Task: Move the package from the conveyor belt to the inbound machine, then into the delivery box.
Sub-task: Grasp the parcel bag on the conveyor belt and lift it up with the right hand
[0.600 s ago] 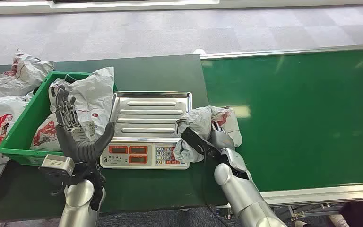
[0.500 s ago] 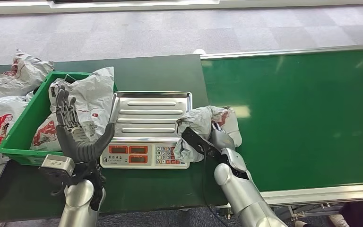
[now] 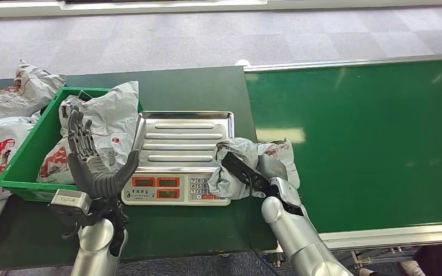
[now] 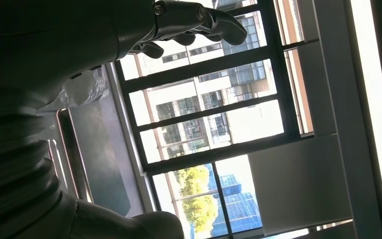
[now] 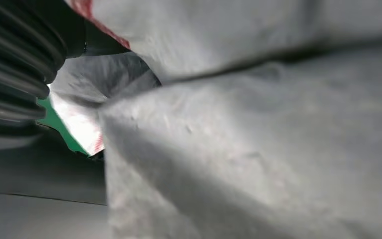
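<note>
While right hand [image 3: 260, 177] grips package [image 3: 247, 163] at belt [image 3: 368, 144] edge, bag overlaps scale [image 3: 178, 158] right corner; tray lies just left of it. Left hand [image 3: 95, 164] empty, fingers spread, raised before bin [image 3: 31, 152]. Right hand nearer; short leftward carry likely.

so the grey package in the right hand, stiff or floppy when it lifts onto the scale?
Probably floppy: the grey package is a crumpled plastic mailer bunched around the right hand. Its loose edge may drag over the scale tray's rim. It looks light for its bulk, though its contents are hidden.
</note>
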